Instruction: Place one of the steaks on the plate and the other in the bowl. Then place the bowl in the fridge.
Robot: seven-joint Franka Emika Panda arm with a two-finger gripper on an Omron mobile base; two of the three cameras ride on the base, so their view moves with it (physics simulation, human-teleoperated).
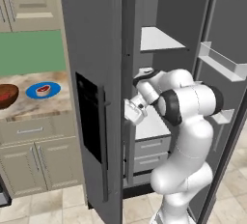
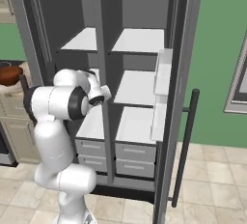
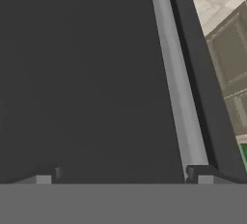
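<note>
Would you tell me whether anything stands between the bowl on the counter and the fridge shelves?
Yes: the fridge's left door stands open between the bowl and the shelves.

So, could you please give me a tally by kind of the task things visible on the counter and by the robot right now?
Steaks: 2, one on the plate, one in the bowl
Plate: 1
Bowl: 1
Fridge: 1, both doors open
Total: 5
</note>
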